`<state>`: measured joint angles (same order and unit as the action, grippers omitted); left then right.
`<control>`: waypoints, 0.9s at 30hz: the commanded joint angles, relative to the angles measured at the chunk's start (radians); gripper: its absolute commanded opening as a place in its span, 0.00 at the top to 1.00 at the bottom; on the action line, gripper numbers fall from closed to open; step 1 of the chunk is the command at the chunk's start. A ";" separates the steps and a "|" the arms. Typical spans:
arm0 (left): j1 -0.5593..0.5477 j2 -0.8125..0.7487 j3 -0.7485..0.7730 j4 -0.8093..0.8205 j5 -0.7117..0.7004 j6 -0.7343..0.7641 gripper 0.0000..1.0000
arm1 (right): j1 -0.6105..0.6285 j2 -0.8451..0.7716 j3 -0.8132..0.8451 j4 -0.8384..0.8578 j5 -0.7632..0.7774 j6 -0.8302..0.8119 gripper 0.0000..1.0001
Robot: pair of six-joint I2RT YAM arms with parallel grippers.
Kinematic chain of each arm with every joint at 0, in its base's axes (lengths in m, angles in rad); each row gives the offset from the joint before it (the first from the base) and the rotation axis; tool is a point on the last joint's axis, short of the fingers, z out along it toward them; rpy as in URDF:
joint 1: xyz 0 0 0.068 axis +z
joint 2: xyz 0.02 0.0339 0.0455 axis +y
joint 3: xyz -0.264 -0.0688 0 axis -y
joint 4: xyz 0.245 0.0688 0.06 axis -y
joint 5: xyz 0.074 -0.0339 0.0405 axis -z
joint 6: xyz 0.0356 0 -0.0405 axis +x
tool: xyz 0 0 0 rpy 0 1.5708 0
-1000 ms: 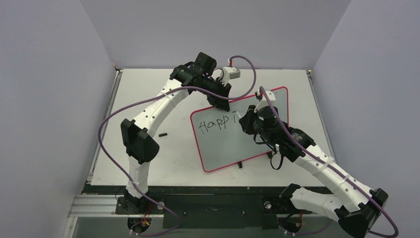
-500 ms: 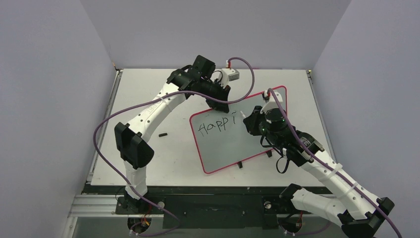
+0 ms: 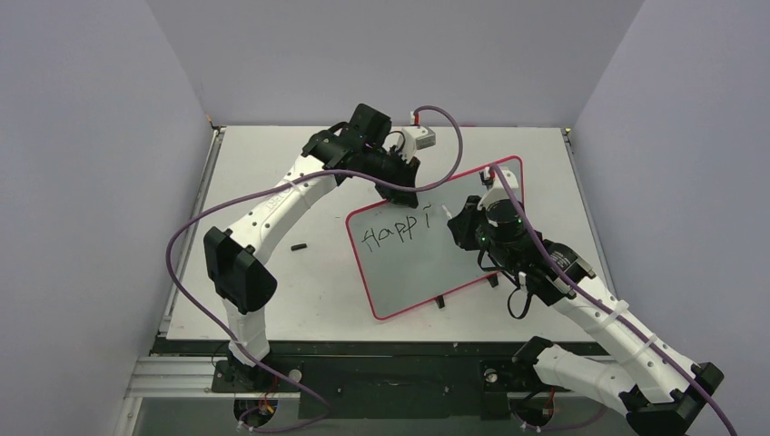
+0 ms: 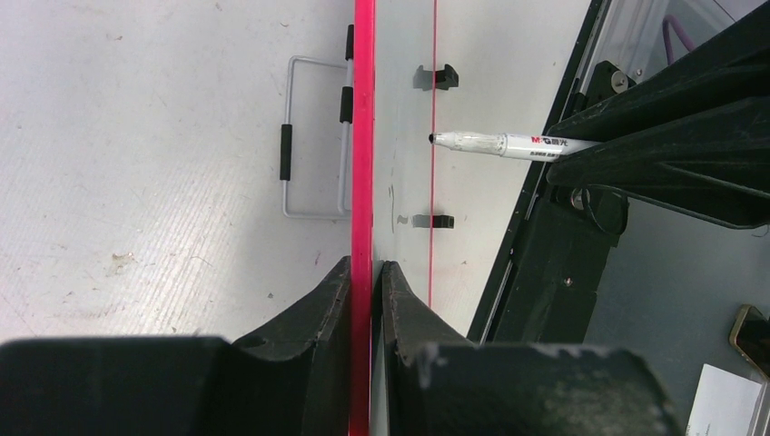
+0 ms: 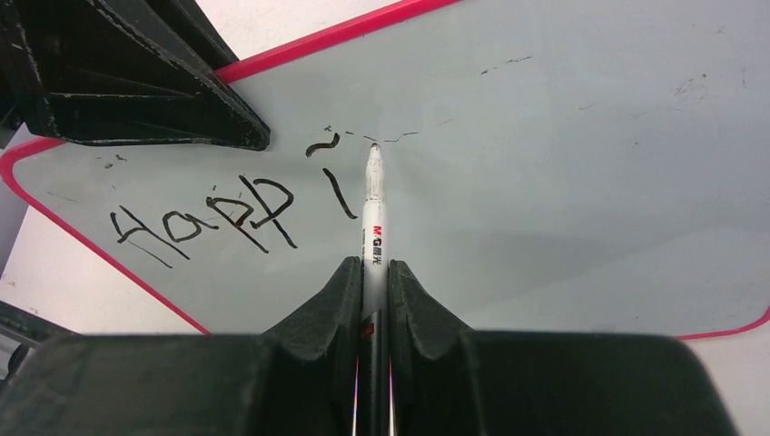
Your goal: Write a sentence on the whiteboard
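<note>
The whiteboard (image 3: 427, 272) sat mid-table (image 3: 309, 282), its long axis running left to right with the right end farther away. The left gripper (image 4: 365, 268) pinched its red far rim, fingers nearly closed. The right gripper (image 5: 372, 268) was clamped on a marker (image 5: 373, 204), whose tip pointed away toward the board, just right of the sentence (image 5: 227, 213), so far "Happi"

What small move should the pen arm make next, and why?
Probably touch the marker tip to the whiteboard just past the lettering and begin the next letter: it reads only "Happi", and the left gripper grips the board's rim.
</note>
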<state>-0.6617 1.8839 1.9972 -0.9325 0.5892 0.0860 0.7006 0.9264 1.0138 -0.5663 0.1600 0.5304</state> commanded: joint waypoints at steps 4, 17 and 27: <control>0.008 -0.012 0.049 0.049 0.007 0.052 1.00 | -0.005 -0.007 0.027 0.000 -0.019 -0.028 1.00; -0.004 0.005 0.071 0.025 0.015 0.065 1.00 | -0.006 0.049 0.049 -0.002 -0.029 -0.024 1.00; -0.011 0.002 0.071 0.018 0.012 0.073 1.00 | -0.005 0.075 0.002 0.011 -0.004 -0.023 1.00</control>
<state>-0.6643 1.8965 2.0151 -0.9463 0.6033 0.1047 0.7010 0.9894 1.0172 -0.5800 0.1299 0.5117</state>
